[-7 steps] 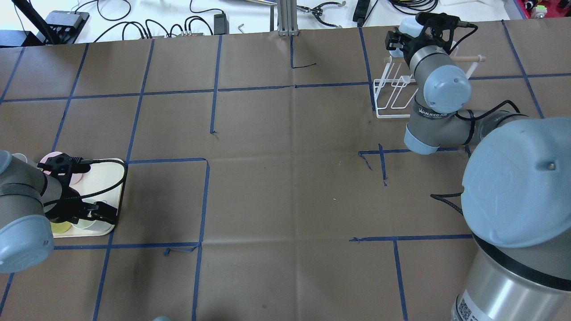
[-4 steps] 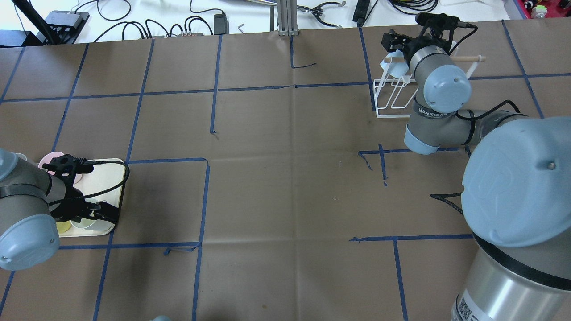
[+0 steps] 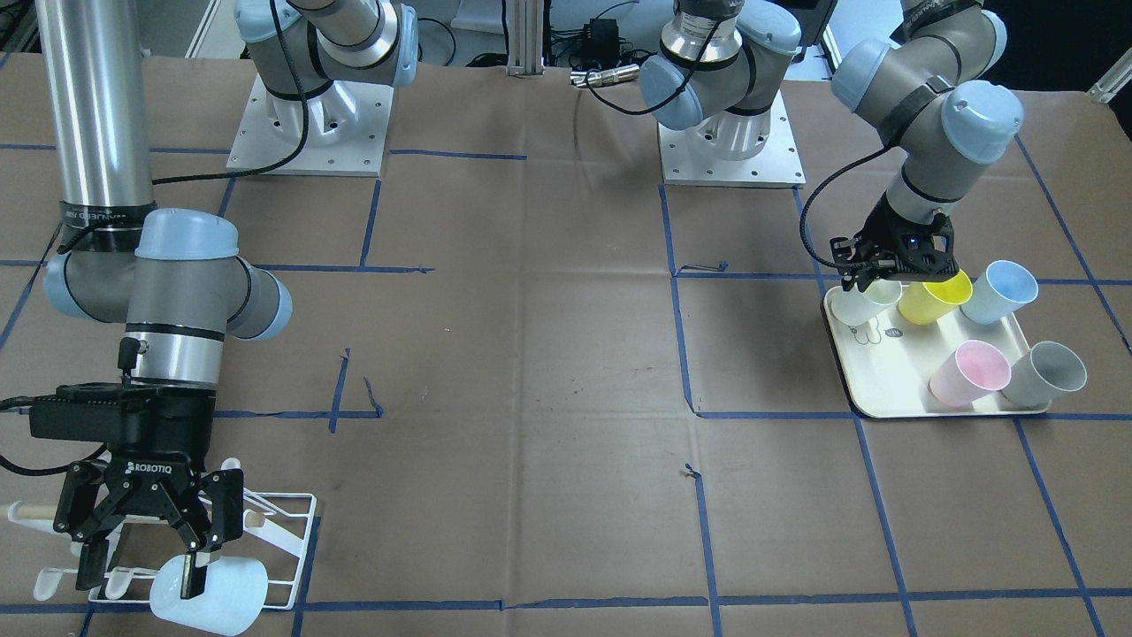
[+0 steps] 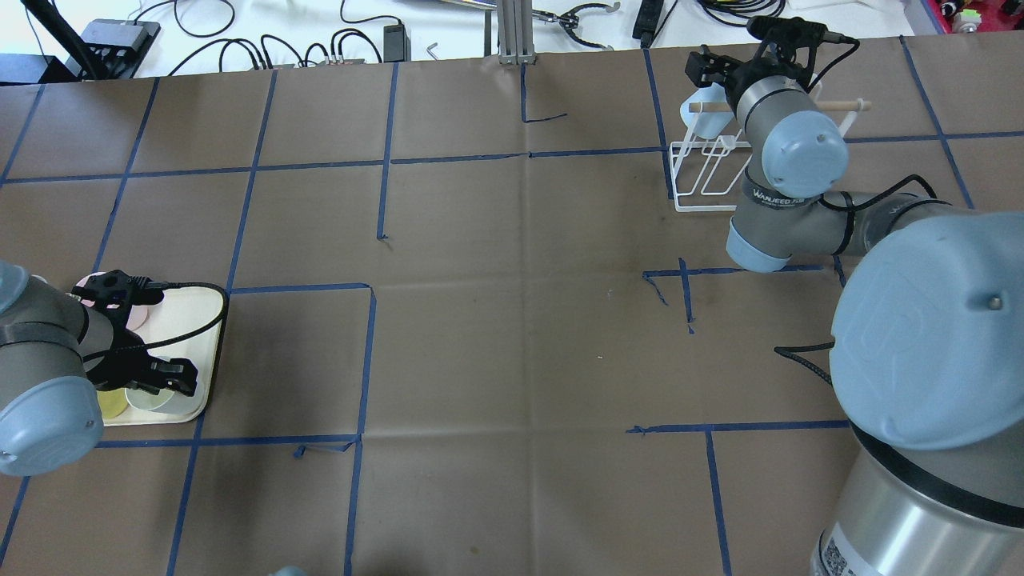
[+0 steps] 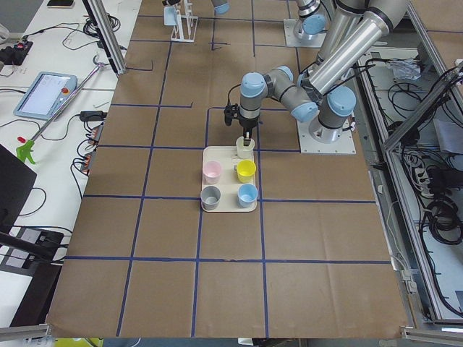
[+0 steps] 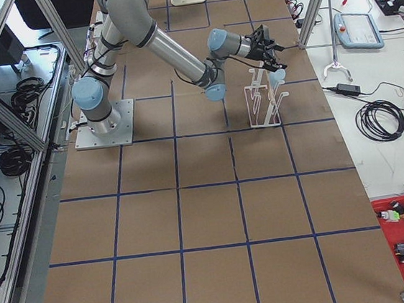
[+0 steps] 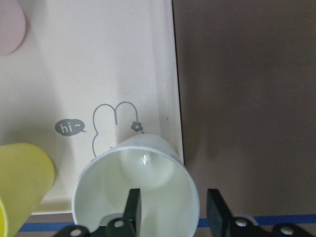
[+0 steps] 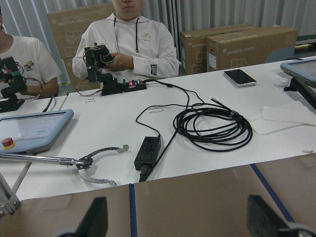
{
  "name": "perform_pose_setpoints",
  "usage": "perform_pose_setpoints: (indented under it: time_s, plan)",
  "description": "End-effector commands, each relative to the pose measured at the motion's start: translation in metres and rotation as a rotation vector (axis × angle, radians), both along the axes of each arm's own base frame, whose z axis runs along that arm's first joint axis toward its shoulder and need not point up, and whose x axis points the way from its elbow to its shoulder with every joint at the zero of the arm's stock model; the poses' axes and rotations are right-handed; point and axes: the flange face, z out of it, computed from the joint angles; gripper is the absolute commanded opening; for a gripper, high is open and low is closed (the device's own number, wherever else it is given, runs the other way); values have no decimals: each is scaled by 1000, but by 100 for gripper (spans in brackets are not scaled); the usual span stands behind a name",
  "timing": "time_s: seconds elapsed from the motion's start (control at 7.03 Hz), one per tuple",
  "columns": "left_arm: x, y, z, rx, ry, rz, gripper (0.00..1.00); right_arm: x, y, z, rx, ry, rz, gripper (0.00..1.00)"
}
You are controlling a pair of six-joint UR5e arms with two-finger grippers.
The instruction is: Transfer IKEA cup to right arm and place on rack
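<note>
A pale blue cup (image 3: 221,594) lies tilted on a prong at the end of the white wire rack (image 3: 296,531); it also shows in the overhead view (image 4: 714,120). My right gripper (image 3: 140,575) hangs open over the rack (image 4: 704,172), with one fingertip at the cup's rim. The right wrist view shows nothing between the fingers. My left gripper (image 3: 873,283) is closing at the cream tray (image 3: 893,394). In the left wrist view the gripper (image 7: 173,212) has one finger inside a white cup (image 7: 148,173) and one outside its wall.
On the tray stand a yellow cup (image 3: 936,296), a blue cup (image 3: 999,292), a pink cup (image 3: 968,372) and a grey cup (image 3: 1048,376). The rack's wooden handle (image 4: 840,105) sticks out past the right wrist. Cables and tools lie beyond the far table edge (image 4: 360,40).
The right gripper held the pale blue cup above the rack a second ago; the cup now rests on the rack and the gripper is open. The left gripper moved down slightly over the tray's white cup.
</note>
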Motion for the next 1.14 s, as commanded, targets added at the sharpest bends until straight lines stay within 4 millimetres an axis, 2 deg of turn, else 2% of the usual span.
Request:
perform_pose_setpoints:
  time_s: [0.0,0.14,0.28,0.43,0.57,0.71,0.85,1.0]
  plan:
    - [11,-18,28,-20,-7,-2,0,11,20,69,-46,-6,15,100]
    - [18,-40,67,-7,5,-16,0,30,43,106,-65,-5,46,100]
    - [24,-64,119,13,33,-32,0,42,71,127,-87,-11,64,100]
    - [9,-91,175,-1,80,-78,0,52,102,139,-97,-73,63,100]
    - [-16,-125,215,-13,79,-148,0,62,129,143,-94,-171,56,100]
    - [-48,-160,235,-26,74,-229,0,81,157,148,-94,-263,70,100]
    - [-90,-187,248,-67,87,-311,0,101,176,148,-92,-345,90,100]
    - [-127,-200,248,-119,197,-365,0,115,189,141,-67,-438,95,100]
